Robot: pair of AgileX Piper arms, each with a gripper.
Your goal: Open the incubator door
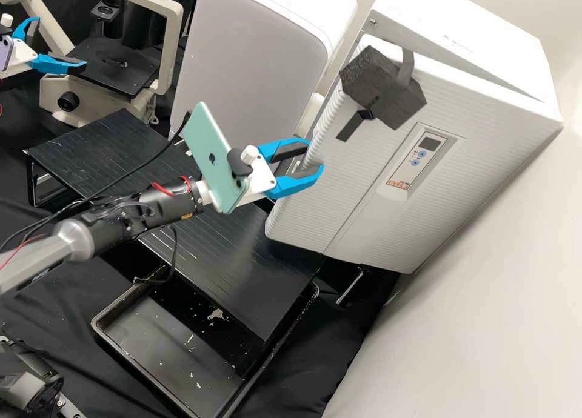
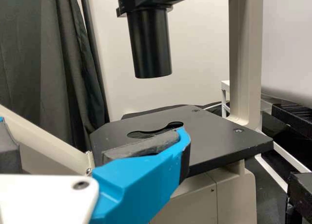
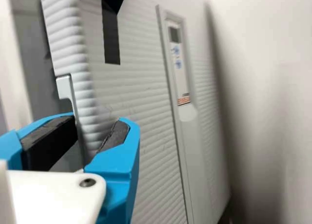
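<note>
Ribbed edge of incubator door is bracketed by right gripper; jaws are moderately parted, nothing visibly clamped.

Pale wall, dark curtain

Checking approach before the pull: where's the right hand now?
In the high view, the right hand is near the middle, at the left edge of the incubator's ribbed front, below and left of the black block.
</note>
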